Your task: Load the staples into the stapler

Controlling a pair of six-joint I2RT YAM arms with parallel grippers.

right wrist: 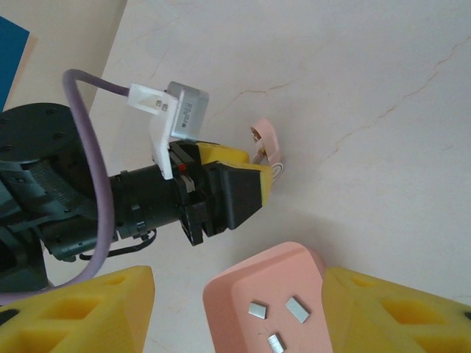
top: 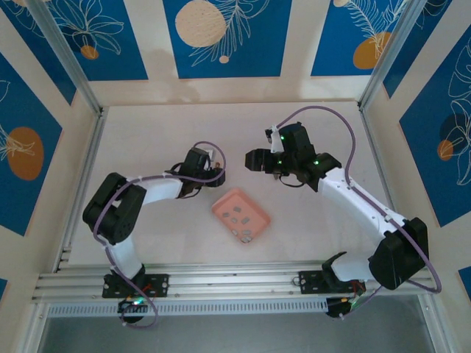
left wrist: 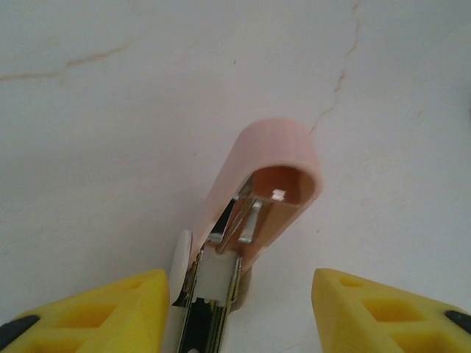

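The pink stapler (left wrist: pixel 274 165) lies on the table with its lid swung up, baring the metal channel (left wrist: pixel 210 309) and a white block in it. My left gripper (left wrist: pixel 239 294) straddles its rear, open; the left finger sits close to the stapler and the right finger (left wrist: pixel 383 309) stands well clear. The right wrist view shows the same stapler (right wrist: pixel 263 138) poking out past the left gripper (right wrist: pixel 243 184). Several small grey staples (right wrist: pixel 257 309) lie in the pink tray (right wrist: pixel 235 290). My right gripper (right wrist: pixel 239 283) hovers open above bare table behind the tray, holding nothing.
From above, the tray (top: pixel 224 206) sits mid-table between the left gripper (top: pixel 200 165) and the right gripper (top: pixel 254 159). Aluminium rails run along the near edge (top: pixel 235 283) and both sides. White tabletop stretches beyond both grippers.
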